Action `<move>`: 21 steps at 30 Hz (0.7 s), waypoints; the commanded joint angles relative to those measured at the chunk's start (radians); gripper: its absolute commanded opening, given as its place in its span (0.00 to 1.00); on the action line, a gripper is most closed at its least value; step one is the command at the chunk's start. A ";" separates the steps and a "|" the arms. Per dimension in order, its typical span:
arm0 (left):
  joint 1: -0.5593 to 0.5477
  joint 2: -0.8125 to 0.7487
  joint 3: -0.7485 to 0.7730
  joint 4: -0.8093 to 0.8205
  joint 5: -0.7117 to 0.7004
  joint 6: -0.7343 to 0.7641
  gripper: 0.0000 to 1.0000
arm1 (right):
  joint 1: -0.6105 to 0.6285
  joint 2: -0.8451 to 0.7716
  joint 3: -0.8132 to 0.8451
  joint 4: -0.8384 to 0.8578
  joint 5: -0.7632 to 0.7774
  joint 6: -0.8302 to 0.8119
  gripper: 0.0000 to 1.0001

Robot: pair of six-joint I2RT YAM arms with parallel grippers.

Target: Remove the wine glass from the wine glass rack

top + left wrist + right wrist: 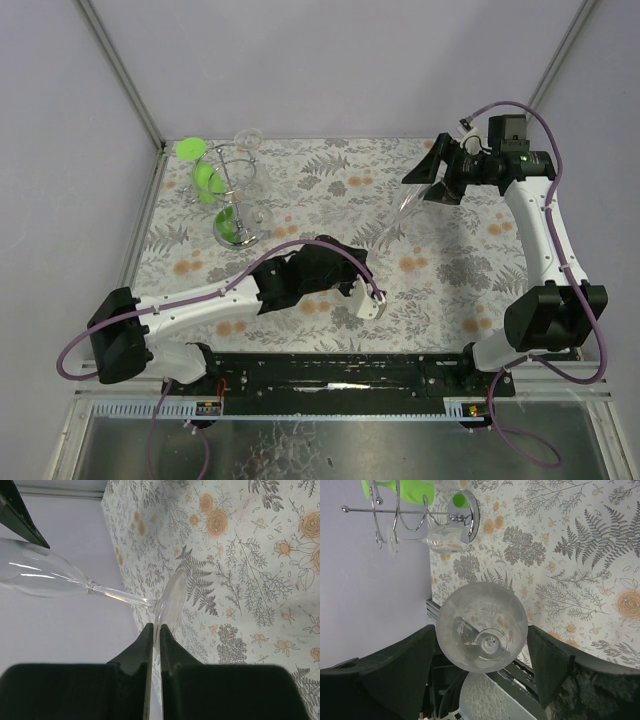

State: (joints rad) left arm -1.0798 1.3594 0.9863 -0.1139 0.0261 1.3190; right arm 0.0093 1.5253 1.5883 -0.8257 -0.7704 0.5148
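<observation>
— How is the left gripper (156, 627) found?
— Its black, flat-sided fingers are pressed together on the thin round foot of a clear, smooth wine glass (45, 572), which is gripped edge-on.
— And the right gripper (480, 630)?
— Its broad black fingers (395, 670) are spread wide, one on each side of the rounded bowl and right at its walls. Whether the glass is actually pressed cannot be told. The open mouth is turned toward that wrist.
— Where is the glass located?
— It is held tilted in the air, its slender stem stretched between the two grippers. It is above the matte tablecloth (250, 580) printed with ferns and roses, well apart from the silver wire wine glass rack (472, 525).
— What is carried by the rack?
— A second clear glass (442, 539) is hung by its foot from the curved loops, and bright green cups (415, 491) are seen beside it.
— How much room is left?
— Bare cloth is seen under the glass and between the arms. The rack is stood near the far left corner, by the pale wall (65, 655).
</observation>
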 commanded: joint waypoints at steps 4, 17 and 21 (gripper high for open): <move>-0.013 -0.003 0.036 0.057 0.007 0.019 0.00 | 0.017 0.004 0.011 0.035 -0.004 0.006 0.79; -0.018 0.006 0.047 0.057 -0.022 0.013 0.00 | 0.017 -0.012 -0.030 0.054 0.006 0.020 0.50; -0.019 0.026 0.064 0.056 -0.059 -0.002 0.18 | 0.018 -0.028 -0.033 0.070 0.030 0.029 0.48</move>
State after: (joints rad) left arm -1.0878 1.3663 0.9886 -0.1246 0.0128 1.3182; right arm 0.0174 1.5257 1.5551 -0.7914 -0.7502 0.5270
